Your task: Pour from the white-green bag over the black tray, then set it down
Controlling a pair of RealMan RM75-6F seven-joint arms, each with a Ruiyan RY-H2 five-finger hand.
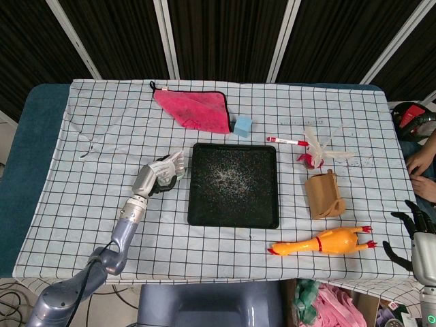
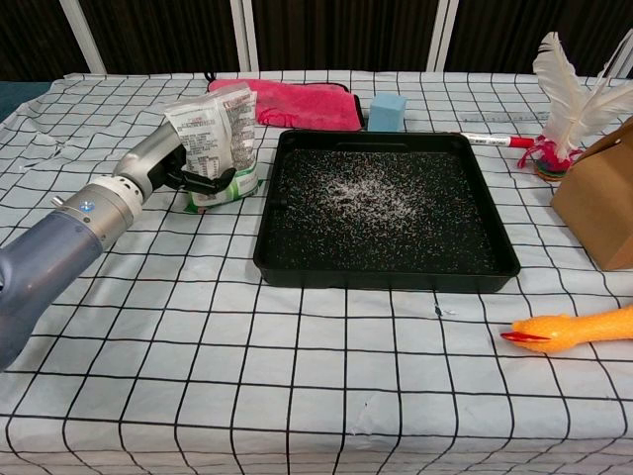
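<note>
The white-green printed plastic bag [image 2: 216, 143] stands upright on the checked cloth of the bench [image 2: 297, 376], just left of the black rectangular tray [image 2: 386, 213], gripped by the left hand [image 2: 193, 178]. White granules lie scattered across the tray floor, so pouring appears done. Remaining, by my judgement: release and withdrawal. The right hand [image 1: 417, 235], lower right of the head view, hangs spread and holds nothing.

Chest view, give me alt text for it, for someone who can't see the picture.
The robot's left hand holds a white-green bag upright on the checked tablecloth, just left of a black tray sprinkled with white grains. Behind lie a pink cloth and blue block; a rubber chicken lies front right.
</note>
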